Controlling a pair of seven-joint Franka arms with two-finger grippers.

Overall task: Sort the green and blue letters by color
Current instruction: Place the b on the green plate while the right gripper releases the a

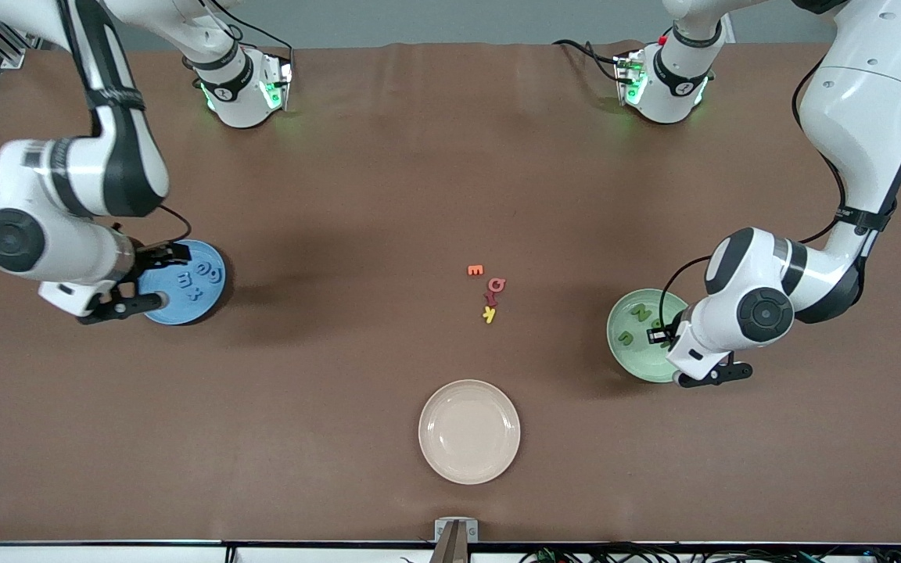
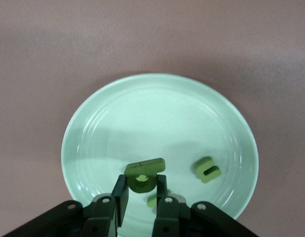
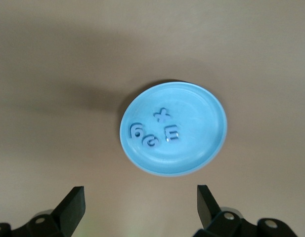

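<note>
A green plate (image 1: 624, 317) lies toward the left arm's end of the table. My left gripper (image 1: 660, 335) is just above it, shut on a green letter with a round hole (image 2: 145, 168). In the left wrist view my left gripper (image 2: 142, 180) hangs over the plate (image 2: 93, 133), where one more green letter (image 2: 207, 169) lies and another (image 2: 153, 200) is partly hidden by my fingers. A blue plate (image 1: 204, 301) toward the right arm's end holds several blue letters (image 1: 199, 277). My right gripper (image 1: 149, 275) is open and empty, raised beside that plate (image 3: 201, 148); the blue letters (image 3: 162, 115) show there.
Small orange (image 1: 475, 270), red (image 1: 496, 285) and yellow (image 1: 489, 314) letters lie loose at the table's middle. A pale pink plate (image 1: 469, 461) sits nearer to the front camera than they do. The brown tabletop runs bare between the plates.
</note>
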